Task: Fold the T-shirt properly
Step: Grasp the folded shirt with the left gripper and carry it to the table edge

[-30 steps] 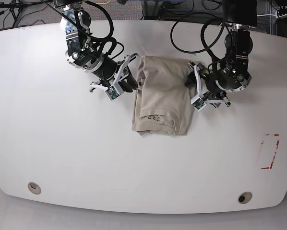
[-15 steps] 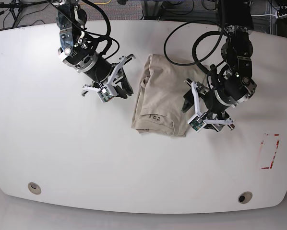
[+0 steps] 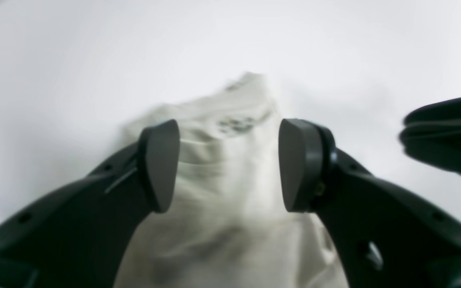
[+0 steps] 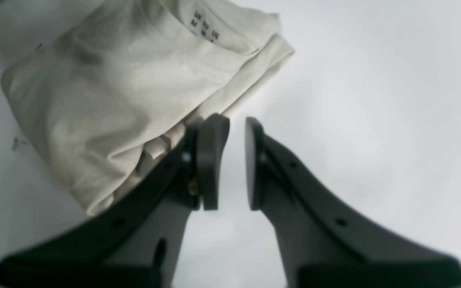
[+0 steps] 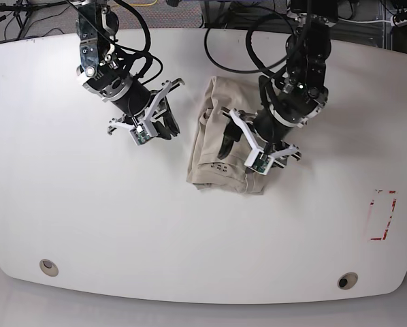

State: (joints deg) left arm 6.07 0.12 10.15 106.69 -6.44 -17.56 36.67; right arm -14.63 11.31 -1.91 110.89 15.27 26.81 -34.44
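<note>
In the left wrist view the left gripper (image 3: 228, 164) fills the lower half of the frame, its two dark fingers (image 3: 160, 164) spread wide apart with nothing between them. Beyond and below the gap lies the shirt (image 3: 230, 224), blurred, running from the bottom centre up to a point near the upper middle, with faint label print just above the fingertips. Part of the other arm shows dark at the right edge.

In the right wrist view the right gripper (image 4: 226, 160) stands at lower centre, nearly closed, a narrow slit left between the pads and no cloth in it. The shirt (image 4: 126, 96) lies in the upper left, folded into a thick bundle; its near edge sits just beside the left-hand finger, and whether they touch cannot be told.

In the base view the table (image 5: 88, 225) is white, with a red mark (image 5: 382, 214) at the right. The shirt (image 5: 214, 160) lies a little above centre as a rough upright rectangle, label print near its lower edge. The left gripper (image 5: 248, 146) hangs over the shirt's right part. The right gripper (image 5: 164, 124) is left of the shirt, near it but clear.
</note>
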